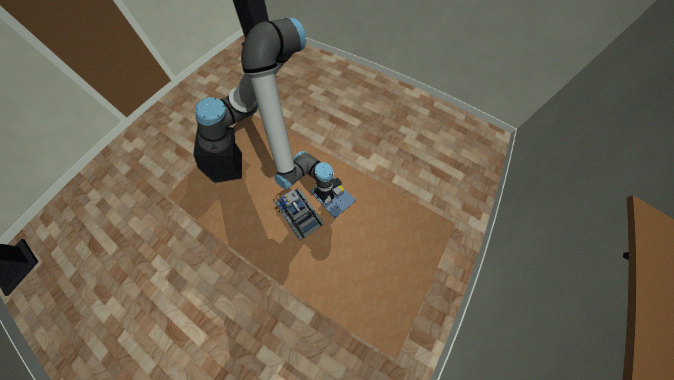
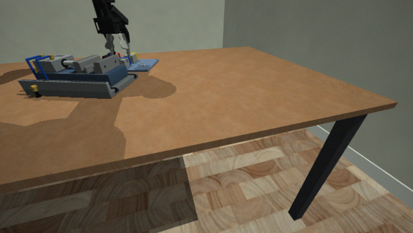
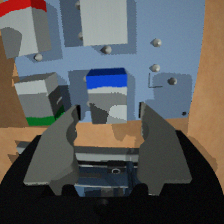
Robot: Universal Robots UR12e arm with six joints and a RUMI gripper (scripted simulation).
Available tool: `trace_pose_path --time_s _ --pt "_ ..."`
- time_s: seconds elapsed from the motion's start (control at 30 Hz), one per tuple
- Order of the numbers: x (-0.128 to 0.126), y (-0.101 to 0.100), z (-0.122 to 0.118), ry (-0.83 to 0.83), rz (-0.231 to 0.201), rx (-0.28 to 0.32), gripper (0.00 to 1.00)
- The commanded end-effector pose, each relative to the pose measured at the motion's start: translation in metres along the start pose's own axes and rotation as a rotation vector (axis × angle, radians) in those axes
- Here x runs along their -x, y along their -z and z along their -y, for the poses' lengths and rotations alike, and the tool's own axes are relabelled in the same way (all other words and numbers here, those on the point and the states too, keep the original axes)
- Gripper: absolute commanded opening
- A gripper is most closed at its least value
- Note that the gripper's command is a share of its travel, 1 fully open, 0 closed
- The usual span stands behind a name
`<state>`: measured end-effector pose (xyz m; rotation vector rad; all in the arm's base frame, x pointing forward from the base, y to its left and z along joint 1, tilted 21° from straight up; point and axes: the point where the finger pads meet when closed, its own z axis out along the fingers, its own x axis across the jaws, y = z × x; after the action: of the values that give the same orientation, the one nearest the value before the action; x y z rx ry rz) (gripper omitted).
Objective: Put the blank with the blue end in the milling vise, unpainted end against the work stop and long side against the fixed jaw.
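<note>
The blank with the blue end point(image 3: 107, 93) point(image 2: 124, 62) lies on the blue plate point(image 3: 177, 22) point(image 2: 151, 64) point(image 1: 345, 202), its blue end toward the top of the wrist view. My gripper point(image 3: 109, 104) point(image 2: 121, 55) is open, with one fingertip on each side of the blank's unpainted half and a gap on both sides. The milling vise point(image 2: 117, 75) point(image 1: 300, 215) stands beside the plate. Its fixed jaw point(image 2: 106, 64) is the end block nearer the plate, and I see no blank between the jaws. The work stop and the two low bars cannot be made out.
A blank with a green end point(image 3: 41, 102) lies left of the blue-ended one in the wrist view. A red-ended blank point(image 3: 27, 32) and a wide grey blank point(image 3: 105, 22) lie further up. Small round pins stand on the plate. Blue hoses point(image 2: 40, 68) rise at the vise's far end.
</note>
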<state>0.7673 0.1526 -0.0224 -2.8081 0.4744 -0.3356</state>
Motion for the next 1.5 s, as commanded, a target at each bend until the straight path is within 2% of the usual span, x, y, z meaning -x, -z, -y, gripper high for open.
trace_pose_path --time_s 0.0,1.47 --pt "0.0030 -0.0038 0.0003 0.000 0.003 0.001 0.40" --pt "-0.0003 -0.0128 0.0016 0.002 -0.001 0.000 0.40"
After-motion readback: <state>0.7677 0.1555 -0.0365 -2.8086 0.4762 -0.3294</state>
